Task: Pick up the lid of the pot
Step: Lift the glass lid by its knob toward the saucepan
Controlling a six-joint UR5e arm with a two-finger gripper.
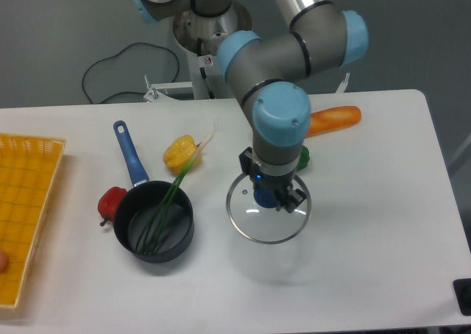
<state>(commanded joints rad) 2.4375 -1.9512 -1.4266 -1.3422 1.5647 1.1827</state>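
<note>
Our tool [269, 190] was closed around the blue knob [266, 199], and the pot lid [259, 227] hung directly beneath it, its clear disc spreading out on all sides of the fingers. We judged the lift itself all but done, though the single view did not let us tell how much air lay between rim and tabletop [221, 297].

Our main worry was the grip: the knob was small and smooth, so a loose pinch or a sudden swing could have let the broad disc tip or twist out. The black pot [178, 235] stood off to the picture's left of the tool, with long green stalks [176, 181] rising past its rim towards us; a low move that way could have caught them or knocked the pot. Behind the tool, partly hidden by the arm, sat the green pepper [304, 158], which a low backward sweep could have set rolling.
</note>
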